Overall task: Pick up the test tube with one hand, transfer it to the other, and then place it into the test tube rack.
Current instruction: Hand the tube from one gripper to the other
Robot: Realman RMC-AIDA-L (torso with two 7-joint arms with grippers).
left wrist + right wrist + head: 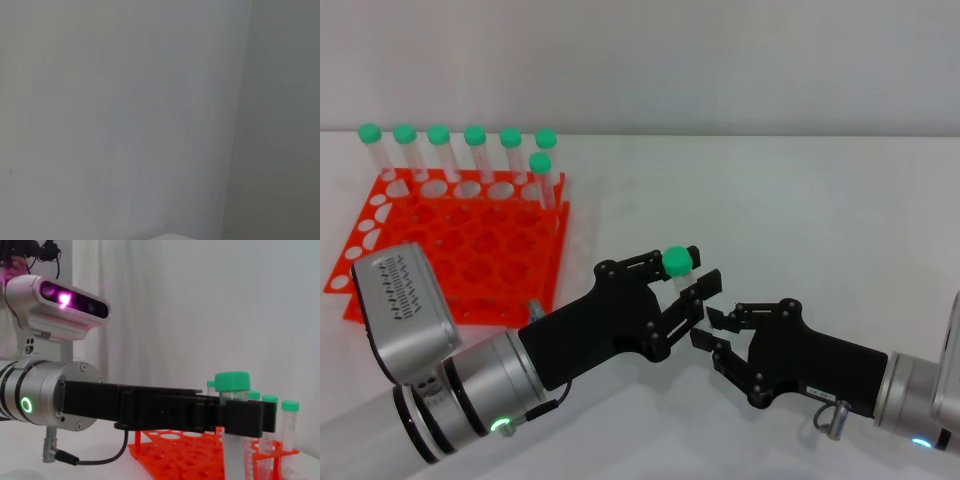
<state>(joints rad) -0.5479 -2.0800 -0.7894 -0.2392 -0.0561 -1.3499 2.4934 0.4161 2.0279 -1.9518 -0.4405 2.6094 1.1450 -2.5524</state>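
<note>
My left gripper (692, 272), on the wrist with the green light, is closing around the test tube (678, 262), a clear tube with a green cap, upright above the table, but is still about half open. The right wrist view shows the tube (234, 390) standing between the left gripper's black fingers (240, 417). My right gripper (712, 328), on the arm with the blue light, is mostly closed on the lower part of the tube, with its fingertips just below the left gripper's fingers. The orange-red test tube rack (450, 250) stands at the far left.
Several green-capped tubes (440, 150) stand along the rack's back rows; they and the rack (175, 450) also show in the right wrist view. The white table (800, 200) reaches back to a pale wall. The left wrist view shows only a blank grey surface.
</note>
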